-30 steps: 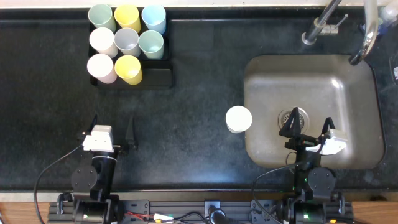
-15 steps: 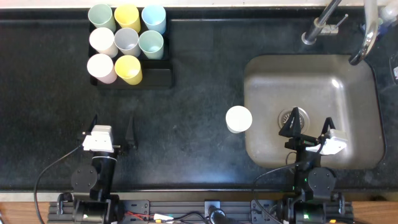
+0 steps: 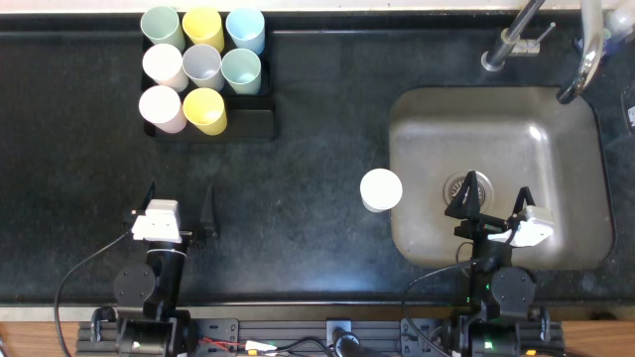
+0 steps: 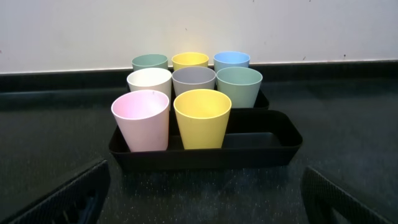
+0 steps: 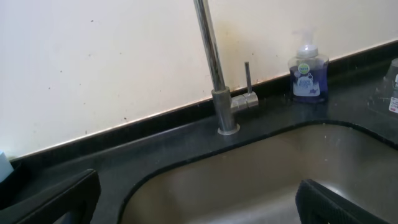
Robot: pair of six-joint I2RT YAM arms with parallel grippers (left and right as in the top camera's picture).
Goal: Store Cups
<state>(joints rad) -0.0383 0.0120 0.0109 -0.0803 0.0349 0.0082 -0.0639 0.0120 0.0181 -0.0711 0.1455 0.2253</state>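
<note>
While a white cup is sitting beside the sink, I am holding the left gripper and right gripper spread apart

Bright, even light — sharp, glare-free.

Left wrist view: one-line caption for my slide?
Eight pastel cups stand in a black tray on the dark counter, one slot empty.

Nothing here is actually readable, as far as I can tell. The only print I can spot is a white label on the clear item at the right edge and a small white-and-green label on the clear pump soap bottle with blue liquid, which stands on the dark counter near the steel tap. The lettering on them is way too tiny to make out.
</note>
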